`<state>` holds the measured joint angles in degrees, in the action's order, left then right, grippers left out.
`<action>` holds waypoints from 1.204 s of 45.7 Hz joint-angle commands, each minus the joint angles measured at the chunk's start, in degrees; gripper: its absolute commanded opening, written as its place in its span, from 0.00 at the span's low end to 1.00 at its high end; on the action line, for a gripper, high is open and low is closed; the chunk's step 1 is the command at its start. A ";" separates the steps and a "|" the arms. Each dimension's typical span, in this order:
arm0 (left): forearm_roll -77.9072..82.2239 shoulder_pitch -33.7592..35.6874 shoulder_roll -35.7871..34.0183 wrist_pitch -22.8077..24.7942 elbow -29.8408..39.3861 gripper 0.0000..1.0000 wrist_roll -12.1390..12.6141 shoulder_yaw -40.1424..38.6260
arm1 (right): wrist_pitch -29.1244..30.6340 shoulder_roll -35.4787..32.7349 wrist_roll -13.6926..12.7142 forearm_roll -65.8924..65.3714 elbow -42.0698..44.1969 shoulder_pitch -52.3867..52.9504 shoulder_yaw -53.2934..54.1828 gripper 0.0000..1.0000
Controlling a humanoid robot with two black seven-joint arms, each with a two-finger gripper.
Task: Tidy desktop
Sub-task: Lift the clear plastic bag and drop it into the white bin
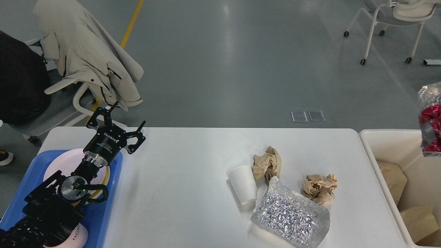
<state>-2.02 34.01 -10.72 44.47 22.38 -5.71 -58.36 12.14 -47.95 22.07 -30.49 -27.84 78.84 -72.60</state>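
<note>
The white desk fills the lower half of the view. My left gripper hangs over its 10 o'clock corner, above the blue tray and its stacked plates, fingers spread wide and holding nothing. At centre-right lie a tipped paper cup, two brown paper wads and a crinkled silver bag. At 3 o'clock a foil tray with something red shows above the cream bin. My right gripper is out of view.
</note>
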 commanded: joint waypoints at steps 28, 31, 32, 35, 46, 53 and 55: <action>0.00 0.00 0.00 0.00 -0.06 1.00 0.00 0.01 | -7.75 16.48 -4.14 12.92 22.04 -44.83 8.18 1.00; 0.00 0.00 0.00 0.00 -0.06 1.00 0.00 0.01 | -7.49 16.48 -3.97 12.83 20.47 -42.90 8.27 1.00; 0.00 0.00 0.00 0.00 -0.06 1.00 0.00 0.01 | -7.40 16.22 -3.97 12.83 18.98 -41.41 8.27 1.00; 0.00 0.00 0.00 0.00 0.03 1.00 0.00 0.01 | -7.14 14.20 -3.88 12.74 13.01 -34.66 8.09 1.00; 0.00 0.00 0.00 0.00 -0.06 1.00 0.00 0.01 | 3.83 1.29 -3.70 3.70 -30.65 17.34 2.30 1.00; 0.00 0.00 0.00 0.00 -0.06 1.00 0.00 0.01 | 21.93 -0.84 -4.40 2.02 -55.19 50.85 0.18 1.00; 0.00 0.00 0.00 0.00 -0.06 1.00 0.00 0.01 | 26.94 -0.05 -4.58 2.02 -58.63 57.62 0.79 1.00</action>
<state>-2.02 34.01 -10.73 44.47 22.33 -5.71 -58.36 26.60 -48.54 17.88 -28.01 -73.65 102.06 -71.73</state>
